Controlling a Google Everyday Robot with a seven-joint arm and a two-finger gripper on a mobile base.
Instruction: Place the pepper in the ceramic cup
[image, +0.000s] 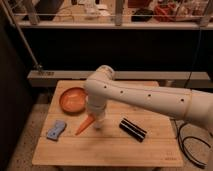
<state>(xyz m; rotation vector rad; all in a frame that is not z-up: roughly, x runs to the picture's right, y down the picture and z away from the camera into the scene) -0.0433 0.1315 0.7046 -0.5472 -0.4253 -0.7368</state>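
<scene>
Gripper (97, 121): hangs below the white arm over the middle of the tabletop (105, 150), fingers pressed together on the thick end of the pepper (84, 127). Pepper: tilted, point down to the left, near the orange bowl (72, 99). Judged light, stiff, smooth-skinned and tapered, so liable to slide or swing; best held across the thick end, as now. Ceramic cup: not seen, possibly hidden behind the arm

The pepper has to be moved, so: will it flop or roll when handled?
Probably stiff: the pepper juts straight from the end effector, shut on its thick end above the wooden table. Tapered, it may roll in an arc if released.
</scene>
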